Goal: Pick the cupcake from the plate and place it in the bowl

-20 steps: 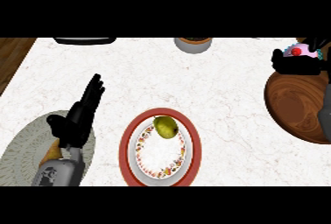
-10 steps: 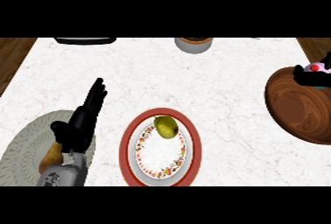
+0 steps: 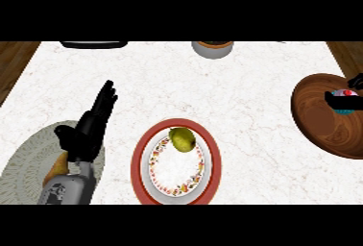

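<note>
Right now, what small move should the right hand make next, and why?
Probably lower a little and let go. The right hand holds the cupcake over the wooden bowl at the right edge, fingers curled round it, so the cupcake seems not yet set down. The left hand rests open.

The right robot hand (image 3: 346, 98) holds the cupcake (image 3: 345, 94) over the wooden bowl (image 3: 324, 120).

Left hand (image 3: 89, 129) shows at the lower left on a grey forearm (image 3: 69, 188), fingers straight and pointing up-screen, thumb out to the side, holding nothing; right hand (image 3: 347, 98) is only partly visible at the right edge, dark fingers curled around the cupcake (image 3: 345, 101).
</note>
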Robot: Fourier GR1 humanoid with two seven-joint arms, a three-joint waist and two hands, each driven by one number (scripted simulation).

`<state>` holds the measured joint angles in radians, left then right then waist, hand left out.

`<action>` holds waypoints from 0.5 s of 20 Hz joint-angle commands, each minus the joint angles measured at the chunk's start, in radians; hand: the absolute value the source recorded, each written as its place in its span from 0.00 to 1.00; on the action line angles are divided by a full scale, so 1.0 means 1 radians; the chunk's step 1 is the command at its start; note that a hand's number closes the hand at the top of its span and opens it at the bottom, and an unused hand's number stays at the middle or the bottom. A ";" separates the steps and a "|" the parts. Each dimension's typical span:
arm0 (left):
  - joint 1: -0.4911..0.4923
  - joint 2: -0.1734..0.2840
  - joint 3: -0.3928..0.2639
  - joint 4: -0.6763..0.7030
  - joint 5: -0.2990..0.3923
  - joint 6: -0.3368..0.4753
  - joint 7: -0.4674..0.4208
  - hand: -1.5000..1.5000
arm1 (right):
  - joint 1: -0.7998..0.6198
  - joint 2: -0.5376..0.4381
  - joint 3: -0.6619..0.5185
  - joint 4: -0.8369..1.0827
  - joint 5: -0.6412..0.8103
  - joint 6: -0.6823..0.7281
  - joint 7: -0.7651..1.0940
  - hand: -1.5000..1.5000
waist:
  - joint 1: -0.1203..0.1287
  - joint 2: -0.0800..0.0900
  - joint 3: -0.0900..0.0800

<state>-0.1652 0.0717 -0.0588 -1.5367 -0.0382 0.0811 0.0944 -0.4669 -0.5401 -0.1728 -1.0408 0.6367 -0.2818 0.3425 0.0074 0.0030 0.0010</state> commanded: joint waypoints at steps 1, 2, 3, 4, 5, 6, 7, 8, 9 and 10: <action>0.068 0.020 0.004 -0.017 0.015 -0.035 -0.040 0.50 | 0.035 0.027 -0.054 0.061 -0.132 0.064 -0.144 0.00 | 0.000 -0.002 0.000; 0.010 -0.005 -0.004 -0.006 -0.015 0.011 0.005 0.50 | 0.020 0.023 -0.065 0.124 -0.147 0.073 -0.203 0.00 | 0.001 0.000 0.000; 0.023 0.020 0.022 0.022 0.019 -0.035 -0.041 0.50 | 0.006 0.012 -0.070 0.138 -0.164 0.104 -0.246 0.00 | 0.001 0.001 0.000; 0.000 0.015 0.034 0.001 0.025 -0.023 -0.025 0.50 | -0.001 -0.008 -0.101 0.145 -0.191 0.109 -0.288 0.00 | -0.001 -0.001 0.000; -0.011 0.011 0.023 0.008 0.009 -0.014 0.000 0.50 | 0.037 0.013 -0.115 0.121 -0.215 0.090 -0.336 0.00 | -0.005 -0.001 0.000; 0.031 -0.002 -0.001 -0.022 0.001 -0.014 -0.019 0.50 | -0.052 0.047 -0.106 0.174 -0.189 0.035 -0.327 0.00 | 0.007 0.000 0.000; 0.029 0.010 0.014 -0.046 0.019 -0.020 0.026 0.50 | 0.021 0.005 -0.155 0.098 -0.260 0.095 -0.367 0.00 | -0.005 -0.004 0.000; 0.020 0.010 0.011 0.014 0.000 -0.024 -0.035 0.50 | -0.009 0.025 -0.169 0.153 -0.263 0.047 -0.427 0.00 | -0.002 0.000 0.000; 0.070 0.018 0.018 -0.009 0.014 -0.037 -0.068 0.50 | -0.002 0.035 -0.177 0.107 -0.271 0.026 -0.419 0.00 | -0.002 -0.002 0.000; 0.005 0.004 0.010 -0.063 -0.011 0.014 0.053 0.50 | 0.046 0.036 -0.187 0.011 -0.291 0.023 -0.415 0.00 | -0.016 -0.008 0.000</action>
<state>-0.1412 0.0805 -0.0467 -1.5555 -0.0337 0.0672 0.0865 -0.4569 -0.5162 -0.3104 -0.9481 0.4106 -0.2340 0.0009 0.0031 0.0006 0.0010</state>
